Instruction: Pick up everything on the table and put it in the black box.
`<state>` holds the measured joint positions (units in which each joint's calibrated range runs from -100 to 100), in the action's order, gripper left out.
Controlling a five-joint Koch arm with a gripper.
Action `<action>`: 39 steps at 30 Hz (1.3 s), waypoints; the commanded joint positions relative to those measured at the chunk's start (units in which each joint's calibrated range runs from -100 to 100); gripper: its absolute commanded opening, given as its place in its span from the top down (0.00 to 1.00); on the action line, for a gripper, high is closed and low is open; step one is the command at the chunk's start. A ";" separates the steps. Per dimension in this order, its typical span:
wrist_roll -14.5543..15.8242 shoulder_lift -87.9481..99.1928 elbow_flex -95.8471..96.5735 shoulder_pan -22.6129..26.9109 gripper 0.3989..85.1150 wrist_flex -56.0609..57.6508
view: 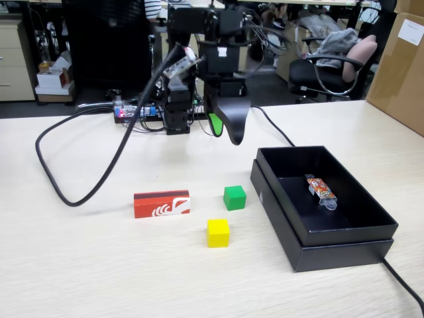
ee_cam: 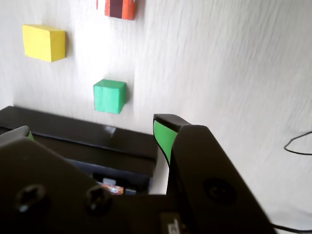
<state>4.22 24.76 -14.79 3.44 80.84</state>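
My pincer hangs in the air behind the black box, empty; its jaws overlap in the fixed view and one tip is barely visible in the wrist view, so I cannot tell how wide they stand. Left of the box on the table sit the green cube, yellow cube and red pack, which the wrist view cuts off. An orange packet lies inside the box.
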 commanded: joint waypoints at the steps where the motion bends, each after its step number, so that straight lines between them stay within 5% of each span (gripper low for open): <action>1: 0.00 -4.97 -5.06 0.20 0.43 1.11; 39: 0.63 -38.47 -14.76 1.27 0.45 -0.02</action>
<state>4.81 -15.14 -28.13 4.62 80.76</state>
